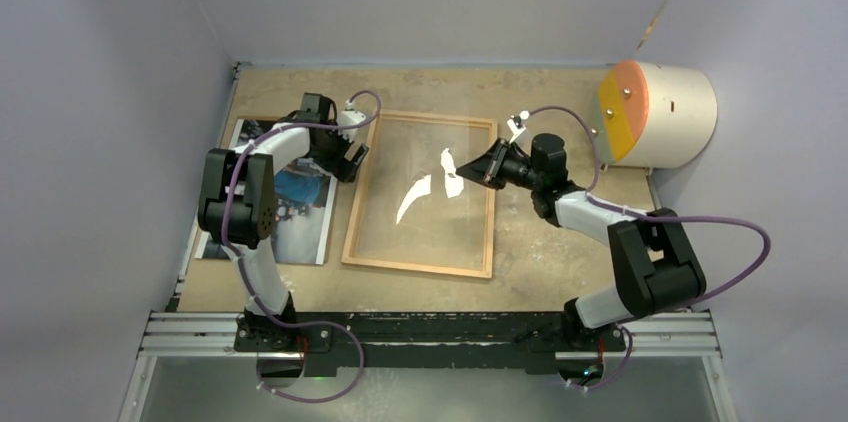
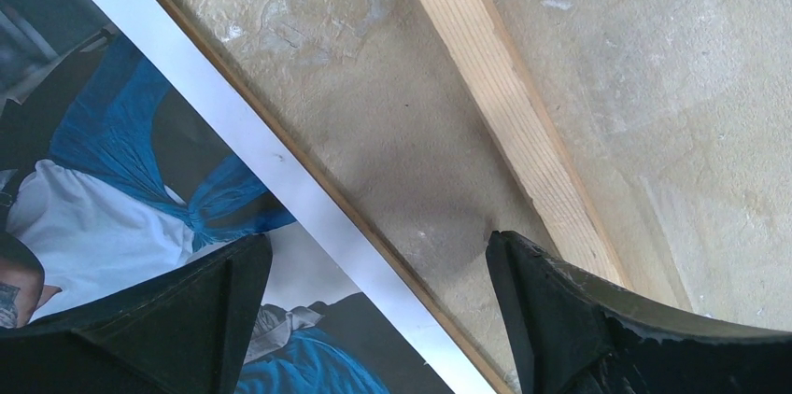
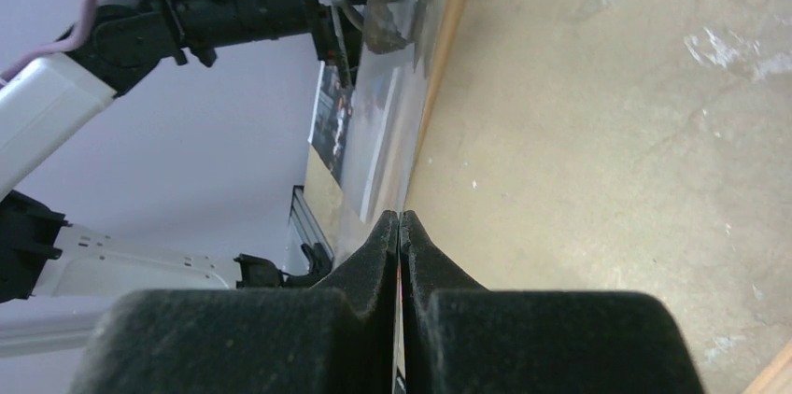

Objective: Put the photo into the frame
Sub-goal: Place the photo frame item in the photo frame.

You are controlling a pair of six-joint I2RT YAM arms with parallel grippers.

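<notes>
Photo (image 1: 300,217) flat, long axis near-far, right edge beneath left claw (image 1: 350,157); jaws wide apart, empty. Frame (image 1: 358,204) just right of claw. Right claw (image 1: 464,173) closed, holding clear sheet, farther off.

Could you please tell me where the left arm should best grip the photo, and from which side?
Probably its long white-bordered edge nearest the frame. The photo lies flat and thin, so only an edge offers purchase. That one sits directly beneath the open left gripper, so come down from above, straddling it.
</notes>
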